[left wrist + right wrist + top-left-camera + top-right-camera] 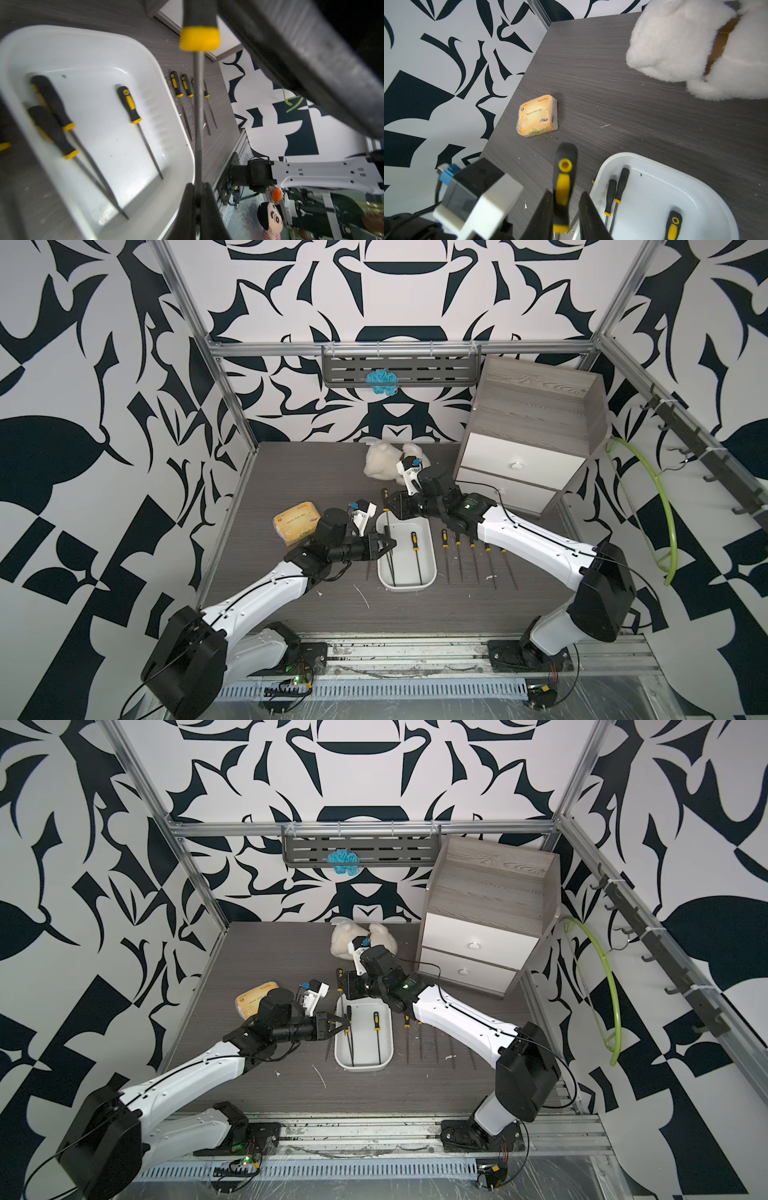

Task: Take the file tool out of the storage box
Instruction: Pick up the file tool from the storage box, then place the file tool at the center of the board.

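Overhead, in both top views, finds the file (385, 494) held at both ends, lifted clear of the floor of the storage box (426, 539). Pinches its steel with the left gripper (390, 544), straight above the box's floor; brackets its far end with the right gripper (387, 502), just past the box's far rim. Reads as a handover, judging by that two-ended hold: securing one end before freeing the other, to avoid a drop back in. Shows a row of five files (473, 556) laid out on the table (316, 489), across the box from the left gripper.

Next, through the left wrist camera, shows the fingertips (187, 207) clenched on the bare shaft (198, 124), no gap on either side. Runs straight ahead of them to a yellow collar (199, 40) and a black handle (199, 12). Slim, dull grey, narrow enough to swivel in such a pinch, hence perhaps the second hold. Shows three more files (129, 106) lying flat in the box beneath the hand.

Lastly, through the right wrist camera, sets the handle (563, 182), black with a yellow inlay and a yellow-ringed hole at its end, between the right fingers (588, 212). Leaves a sliver of table visible along one side, so loose rather than clamped: released, by the look of it. Puts the box's rounded corner just beside those fingers and a tissue pack (537, 116) well ahead of them.
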Available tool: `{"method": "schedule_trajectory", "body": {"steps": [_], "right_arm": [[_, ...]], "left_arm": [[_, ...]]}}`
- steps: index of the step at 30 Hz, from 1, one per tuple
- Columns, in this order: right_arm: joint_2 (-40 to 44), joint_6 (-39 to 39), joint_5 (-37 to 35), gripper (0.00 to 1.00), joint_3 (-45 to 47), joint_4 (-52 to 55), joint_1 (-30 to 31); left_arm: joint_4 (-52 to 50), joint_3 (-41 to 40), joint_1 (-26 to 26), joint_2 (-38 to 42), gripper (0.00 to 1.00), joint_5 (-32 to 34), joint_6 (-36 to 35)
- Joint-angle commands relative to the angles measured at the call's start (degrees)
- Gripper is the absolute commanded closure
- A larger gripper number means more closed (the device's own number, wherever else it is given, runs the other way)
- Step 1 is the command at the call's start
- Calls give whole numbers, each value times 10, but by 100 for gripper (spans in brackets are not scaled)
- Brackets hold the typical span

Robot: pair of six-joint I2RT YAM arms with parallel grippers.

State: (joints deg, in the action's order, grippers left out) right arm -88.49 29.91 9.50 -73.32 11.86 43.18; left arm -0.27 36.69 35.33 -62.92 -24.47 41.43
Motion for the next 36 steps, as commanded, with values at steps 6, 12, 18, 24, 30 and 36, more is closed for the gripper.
{"method": "schedule_trajectory", "body": {"steps": [6, 12, 18, 24, 30, 36], "right_arm": [[5, -64, 11, 71, -3, 101, -12], [-44, -77, 38, 73, 2, 110, -15], [-85, -87, 37, 75, -3, 114, -15], [-135, -89, 40, 77, -23, 122, -15], [-189, -90, 33, 78, -53, 138, -15], [-207, -86, 34, 78, -63, 138, -15]], "left_arm": [[-410, 88, -6, 28, 100, 267, -65], [-443, 123, -9, -106, 100, 252, -93], [-436, 169, -16, -247, 100, 246, -125], [-423, 198, -18, -322, 100, 236, -148], [-418, 205, -18, -354, 100, 221, -159], [-417, 205, -18, -365, 100, 221, -159]]}}
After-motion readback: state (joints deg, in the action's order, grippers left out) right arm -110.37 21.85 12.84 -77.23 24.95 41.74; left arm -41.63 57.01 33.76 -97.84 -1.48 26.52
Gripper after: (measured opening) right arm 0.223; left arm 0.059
